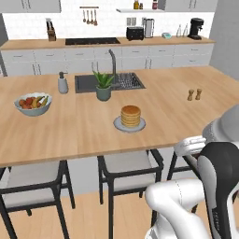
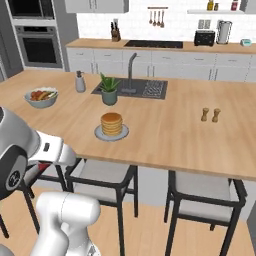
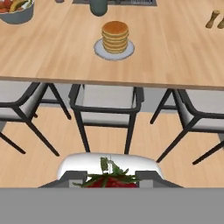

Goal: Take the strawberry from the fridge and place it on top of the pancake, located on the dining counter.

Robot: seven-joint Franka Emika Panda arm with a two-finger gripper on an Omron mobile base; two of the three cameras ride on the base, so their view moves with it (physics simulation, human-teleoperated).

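Left base view: the counter [image 1: 70,130] runs across the frame, light wood, with a sink [image 1: 108,82] set in its far side. The pancake [image 1: 130,116] stands as a stack on a grey plate [image 1: 118,124] near the counter's near edge, roughly central. A potted plant [image 1: 103,86] stands beyond it, just in front of the sink. A soap bottle [image 1: 62,83] is left of the sink. A fruit bowl [image 1: 33,103] sits at far left. Two small shakers [image 1: 194,94] stand together at right, well apart from the pancake. Stools [image 1: 131,171] line the near edge. The arm's white and dark links occupy the lower right, short of the counter.

Right base view: same layout. The pancake [image 2: 111,124] on its plate [image 2: 98,133] is left of centre, near the near edge. Plant [image 2: 109,90], soap bottle [image 2: 80,82] and fruit bowl [image 2: 41,97] lie beyond and to the left; shakers [image 2: 210,115] to the right. An oven [image 2: 39,46] is in the far left wall. The arm rises at lower left, reaching above counter level.

Hand view: the pincer [image 3: 111,181] shows at the bottom edge, its tips clamped on the strawberry [image 3: 114,182]; red flesh and green leaves sit between the tips. The strawberry is over the floor, on the stool side, well short of the counter [image 3: 183,57]. The pancake [image 3: 115,36] lies straight ahead across the counter edge, with a stool [image 3: 107,107] between.
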